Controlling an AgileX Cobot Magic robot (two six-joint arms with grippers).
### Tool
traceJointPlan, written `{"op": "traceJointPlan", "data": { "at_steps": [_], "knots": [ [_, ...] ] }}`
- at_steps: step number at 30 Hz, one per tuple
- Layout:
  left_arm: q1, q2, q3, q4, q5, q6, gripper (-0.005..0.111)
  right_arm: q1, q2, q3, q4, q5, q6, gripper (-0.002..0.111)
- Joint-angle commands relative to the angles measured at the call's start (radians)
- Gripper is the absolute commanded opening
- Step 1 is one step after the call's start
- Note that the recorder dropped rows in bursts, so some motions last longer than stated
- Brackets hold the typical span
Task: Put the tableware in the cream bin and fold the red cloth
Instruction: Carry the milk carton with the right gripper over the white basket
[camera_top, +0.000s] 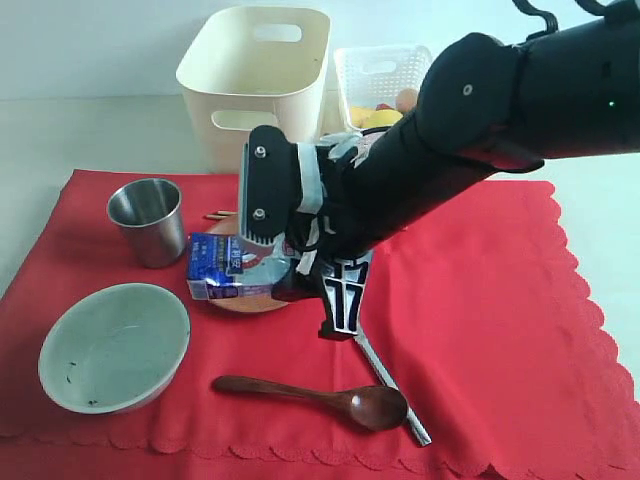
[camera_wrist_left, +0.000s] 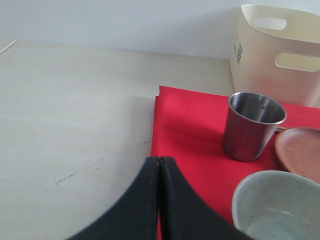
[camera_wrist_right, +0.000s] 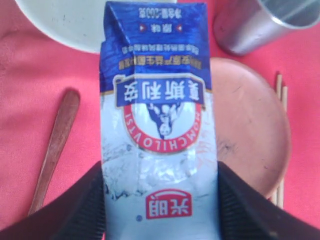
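The milk carton reads, upside down, "MOMCHILOVTSI" round a red ring, "莫斯利安" on blue and "光明" in red. The cream bin bears dark print too small to read.

The black right pincer flanks a carton: blue at its far end, white nearer, with a red ring emblem and red label. Beneath lies a brown plate on bright red scalloped cloth. Nearby: steel-grey cup, pale green bowl, dark brown spoon, cream bin.
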Motion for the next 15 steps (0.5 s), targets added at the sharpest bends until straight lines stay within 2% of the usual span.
{"op": "traceJointPlan", "data": {
  "at_steps": [1, 5, 9, 15],
  "knots": [
    [0.004, -0.006, 0.003, -0.005, -0.009, 0.000, 0.000, 0.002, -0.046, -0.005, 0.012, -0.008, 0.058, 0.000],
    [0.004, -0.006, 0.003, -0.005, -0.009, 0.000, 0.000, 0.002, -0.080, -0.005, 0.012, -0.008, 0.082, 0.000],
    [0.004, -0.006, 0.003, -0.005, -0.009, 0.000, 0.000, 0.002, -0.104, -0.005, 0.003, -0.038, 0.198, 0.000],
    [0.004, -0.006, 0.003, -0.005, -0.009, 0.000, 0.000, -0.011, -0.104, -0.005, -0.068, -0.187, 0.367, 0.000]
  ]
}}
